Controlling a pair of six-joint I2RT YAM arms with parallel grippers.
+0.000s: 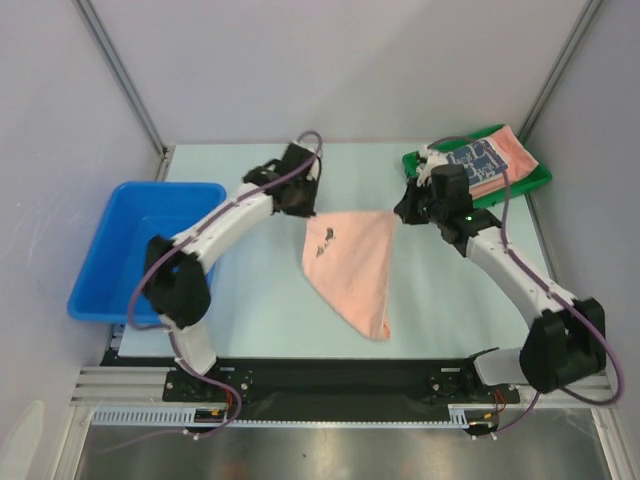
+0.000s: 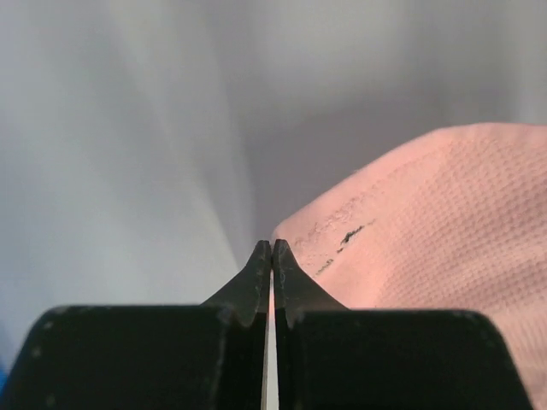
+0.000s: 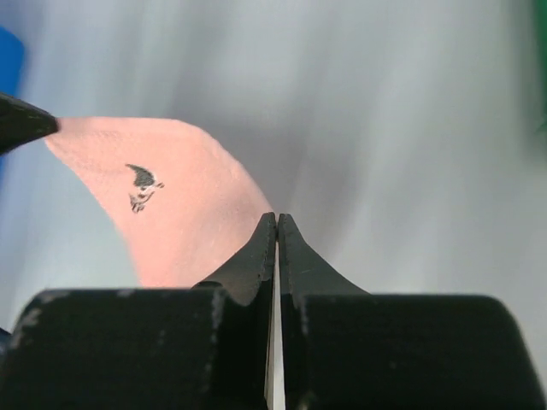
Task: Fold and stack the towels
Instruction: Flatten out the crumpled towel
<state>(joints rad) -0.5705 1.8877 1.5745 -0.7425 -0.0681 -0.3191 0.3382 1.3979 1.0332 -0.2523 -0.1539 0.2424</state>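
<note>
The left gripper [image 1: 304,210] is pinching shut on the upper left corner of the pink towel [image 1: 352,262], in the middle of the top view. In the left wrist view its jaws are pressing together, with the towel's corner [image 2: 427,222] meeting the tips [image 2: 272,249] and spreading off to the right of the frame.

The right gripper [image 1: 399,212] is pinching shut on the towel's upper right corner. In the right wrist view the jaws are meeting at the tips [image 3: 277,220], and the towel [image 3: 184,222] is arching from there up to the left edge of the frame, where the other gripper's dark fingertip [image 3: 26,122] is touching it. A shadow is falling on the table [image 3: 410,171] behind the cloth.

From above, the towel is stretching between the two grippers as a triangle, its point reaching toward the lower middle of the frame. A small dark mark [image 1: 325,240] is showing near its upper left.

At the upper right, a blue towel [image 1: 480,160] and a second pink towel [image 1: 515,148] are lying in the green tray [image 1: 541,177], just behind the right gripper. A blue bin [image 1: 100,292] is sitting at the left.
</note>
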